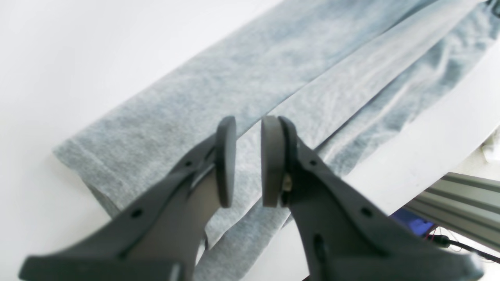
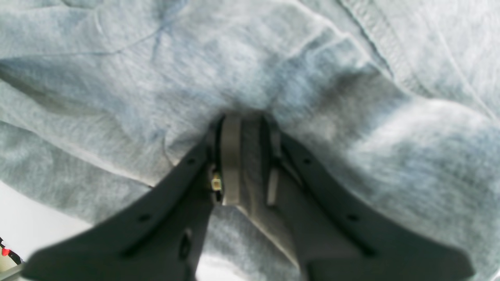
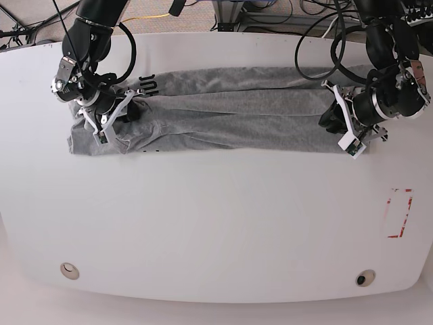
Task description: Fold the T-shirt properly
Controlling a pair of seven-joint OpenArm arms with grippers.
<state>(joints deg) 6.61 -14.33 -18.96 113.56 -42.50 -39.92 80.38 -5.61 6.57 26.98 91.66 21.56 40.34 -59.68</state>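
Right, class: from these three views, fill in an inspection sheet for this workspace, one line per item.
Surface: white table, red outline marking near one edge.
Job's things: grey T-shirt lying as a long band across the table.
Clutter: nothing seen.
Grippers: right claw shut on a pinch of shirt fabric; left claw open above the other end.
Cables: black cables draped along the arms, more beyond the table.
Surroundings: aluminium rail off the table edge.
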